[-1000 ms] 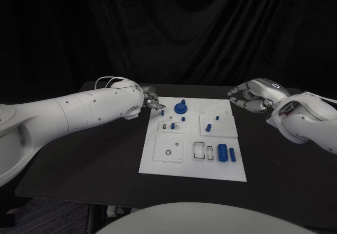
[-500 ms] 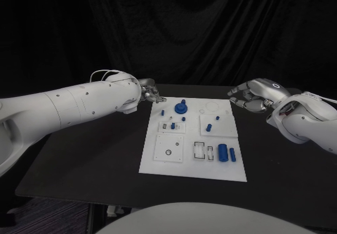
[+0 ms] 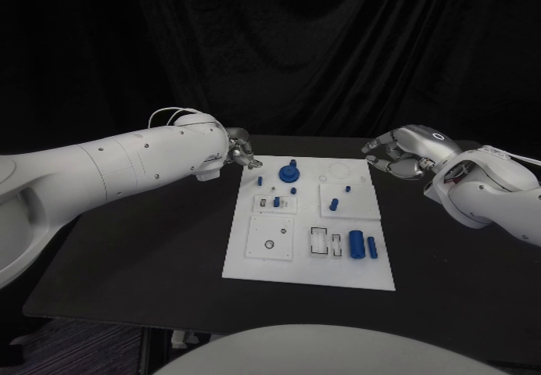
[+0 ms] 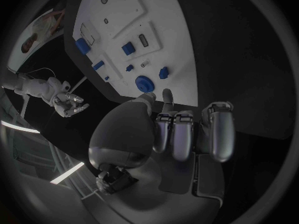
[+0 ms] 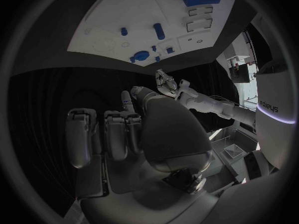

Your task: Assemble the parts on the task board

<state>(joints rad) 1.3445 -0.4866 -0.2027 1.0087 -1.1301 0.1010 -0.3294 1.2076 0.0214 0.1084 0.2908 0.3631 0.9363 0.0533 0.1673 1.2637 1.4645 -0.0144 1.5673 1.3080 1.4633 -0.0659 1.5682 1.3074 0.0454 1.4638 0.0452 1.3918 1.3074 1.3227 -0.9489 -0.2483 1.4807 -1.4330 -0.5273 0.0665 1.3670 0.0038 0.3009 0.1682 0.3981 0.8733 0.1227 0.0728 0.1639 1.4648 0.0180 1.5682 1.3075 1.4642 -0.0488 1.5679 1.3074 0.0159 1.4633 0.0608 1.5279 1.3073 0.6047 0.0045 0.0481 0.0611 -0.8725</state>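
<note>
Silver left hand (image 3: 241,154) and right hand (image 3: 400,152), fingers curled and empty, hover beside the white plastic task board's (image 3: 270,266) far corners; next probably a reach for a small blue part (image 3: 357,244).

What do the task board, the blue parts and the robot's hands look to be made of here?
Task board: looks like matte white plastic; flat, even colour, no glare, shallow cut recesses. Blue parts, such as the large cylinder: probably moulded or printed plastic; uniform saturated blue, dull surface. Left hand and right hand: silver with soft highlights on the fingers, suggesting brushed metal or metallic-coated plastic; which one cannot be told.
</note>
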